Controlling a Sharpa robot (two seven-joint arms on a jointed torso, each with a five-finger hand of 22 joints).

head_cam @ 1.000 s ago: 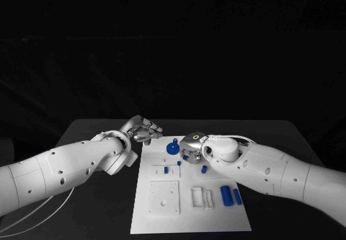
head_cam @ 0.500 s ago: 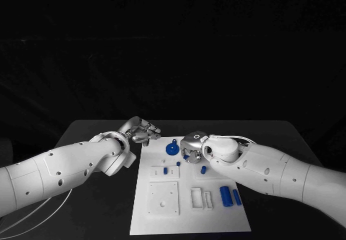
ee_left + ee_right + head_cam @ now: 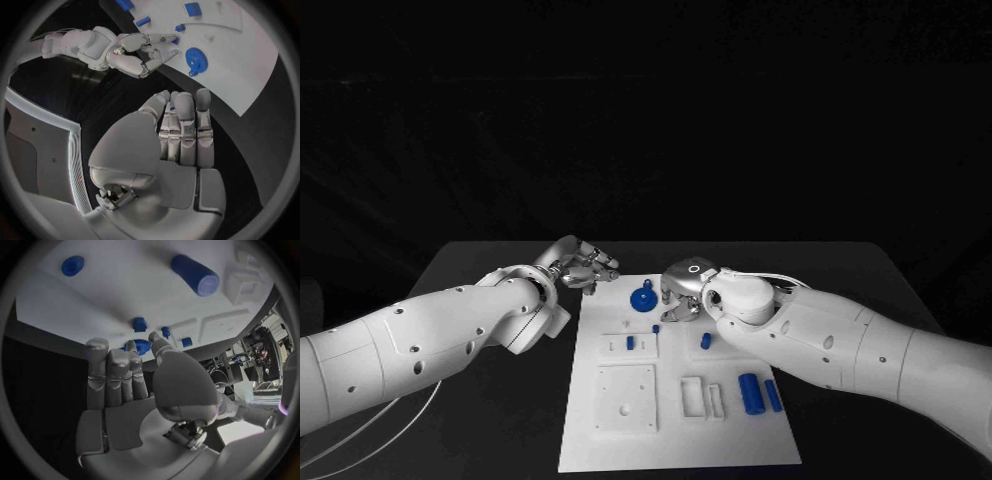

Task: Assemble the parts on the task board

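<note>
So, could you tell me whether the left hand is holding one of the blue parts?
No, the left hand holds nothing; its fingers are straight, off the board.

The right hand point(image 3: 682, 290) is hovering low over the task board point(image 3: 678, 440), near the small blue parts, its fingers empty; the left hand point(image 3: 583, 264) is being shifted slightly along the black table beside the board's far left corner
</note>
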